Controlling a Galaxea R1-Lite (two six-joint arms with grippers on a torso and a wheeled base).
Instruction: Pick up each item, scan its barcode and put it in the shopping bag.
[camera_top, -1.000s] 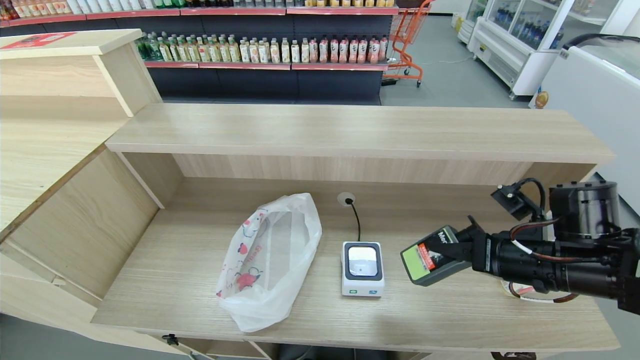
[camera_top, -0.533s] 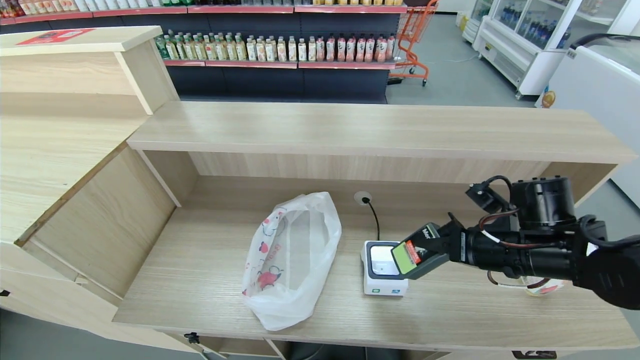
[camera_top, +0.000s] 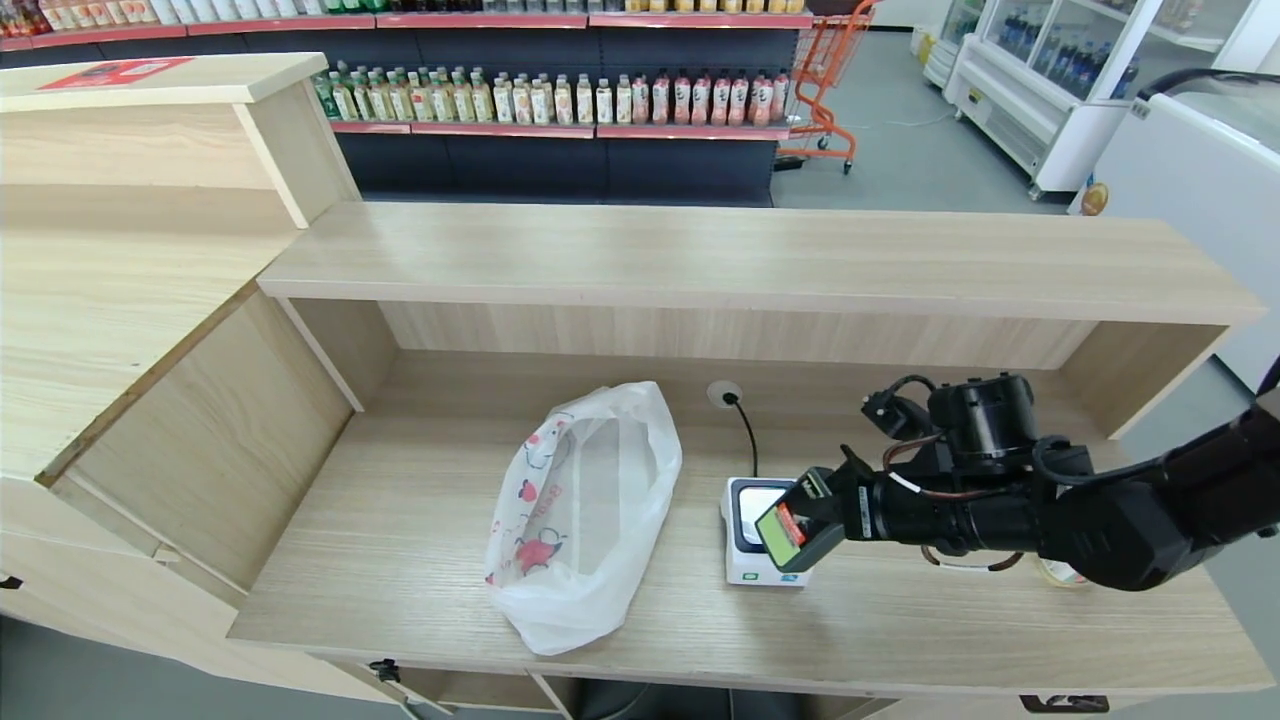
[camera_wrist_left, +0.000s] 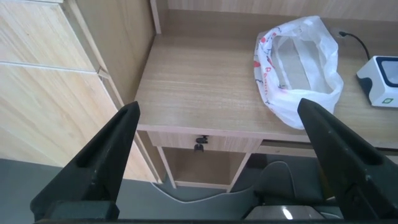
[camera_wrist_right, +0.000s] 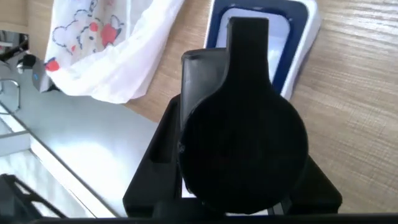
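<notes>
My right gripper (camera_top: 818, 503) is shut on a dark box with a green and red label (camera_top: 788, 530), held tilted just above the right part of the white barcode scanner (camera_top: 742, 552). In the right wrist view the dark box (camera_wrist_right: 205, 81) covers much of the scanner (camera_wrist_right: 303, 31). The white plastic shopping bag (camera_top: 585, 505) lies open on the counter, left of the scanner and apart from it. My left gripper (camera_wrist_left: 224, 155) hangs open, off the counter's front edge, with the bag (camera_wrist_left: 298, 62) and scanner (camera_wrist_left: 380, 79) farther off.
The scanner's black cable (camera_top: 745, 440) runs back to a hole in the counter (camera_top: 400, 540). A raised wooden shelf (camera_top: 700, 255) overhangs the back. A small round item (camera_top: 1060, 573) lies half hidden behind my right arm. Side panels close the left.
The head camera shifted a little early on. My right arm has carried the box leftward and lower, from right of the scanner to over it.
</notes>
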